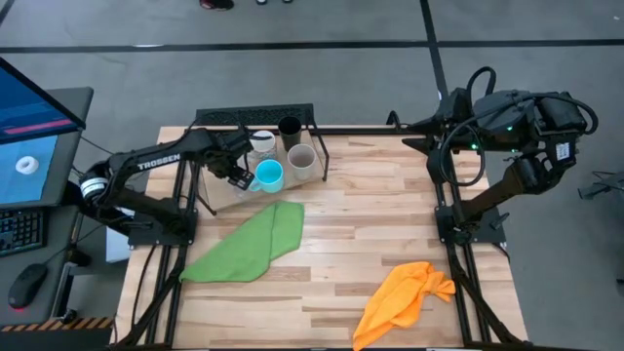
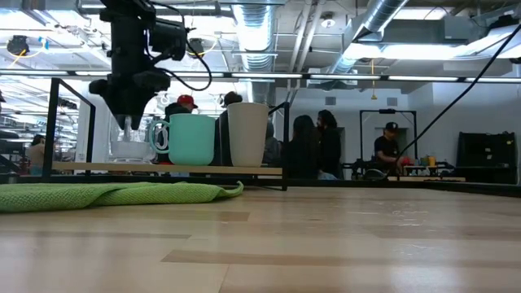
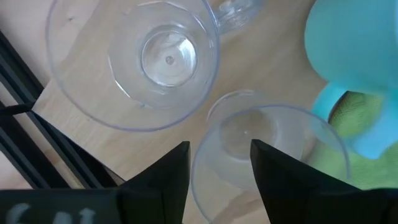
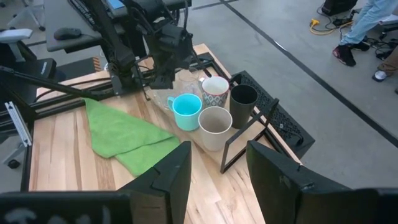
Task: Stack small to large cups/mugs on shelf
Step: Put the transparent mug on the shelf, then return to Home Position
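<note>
On the left of the high view, the dark left gripper [image 1: 237, 174] hangs over the near-left part of the pale plywood shelf with its black wire frame [image 1: 297, 182], pointing straight down. Its wrist view shows the two dark fingers [image 3: 165, 171] spread apart, straddling the rim of a clear drinking glass [image 3: 264, 149] directly beneath them; one finger sits outside the wall and the other over the mouth, and neither visibly presses the glass. I judge the hold as let go rather than clamped. A second, wider clear glass [image 3: 140, 59] stands on the board just beyond it, close but apart. The glass below stands upright, its long axis vertical and in line with the gripper, so the coming move turns on a straight vertical path, up or down, without sideways drift.

Just to the right stands the bright blue ceramic mug [image 1: 269, 175], very near the gripper, and a sideways swing could knock it. Behind the blue mug is the white mug [image 1: 261, 142], and further right are the grey-beige cup [image 1: 301, 161] and the black cup [image 1: 290, 127], all upright on the shelf.

Far right, the right gripper [image 4: 219, 163] waits with fingers apart and empty, well away from the shelf, so the left arm is much nearer.
</note>
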Controlling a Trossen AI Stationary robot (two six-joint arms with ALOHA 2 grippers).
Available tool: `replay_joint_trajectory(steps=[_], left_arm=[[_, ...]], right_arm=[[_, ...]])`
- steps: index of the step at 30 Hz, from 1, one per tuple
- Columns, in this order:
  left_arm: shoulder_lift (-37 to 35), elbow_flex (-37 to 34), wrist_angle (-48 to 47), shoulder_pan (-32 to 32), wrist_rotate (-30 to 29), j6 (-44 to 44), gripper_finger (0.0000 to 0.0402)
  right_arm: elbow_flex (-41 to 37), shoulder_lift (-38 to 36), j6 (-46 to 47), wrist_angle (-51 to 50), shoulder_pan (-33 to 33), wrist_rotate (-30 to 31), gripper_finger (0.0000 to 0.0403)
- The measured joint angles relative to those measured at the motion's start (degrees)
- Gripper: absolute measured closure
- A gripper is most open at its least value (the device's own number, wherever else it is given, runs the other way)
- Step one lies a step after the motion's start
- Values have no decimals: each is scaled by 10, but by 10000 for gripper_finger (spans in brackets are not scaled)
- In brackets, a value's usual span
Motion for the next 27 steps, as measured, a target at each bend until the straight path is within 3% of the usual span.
replay_joint_trajectory(steps=[7, 12, 22, 25, 27], left_arm=[[-38, 0, 0, 0, 2, -23, 240], [-61, 13, -6, 0, 36, -41, 241], [-64, 192, -41, -3, 38, -42, 242], [-83, 256, -26, -34, 28, -16, 242], [-109, 280, 15, -70, -11, 9, 242]], right_arm=[[0, 0, 0, 0, 0, 0, 227], [0, 0, -2, 1, 0, 0, 227], [0, -37, -27, 46, 0, 0, 227], [0, -67, -29, 44, 0, 2, 227], [0, -89, -25, 43, 0, 6, 227]])
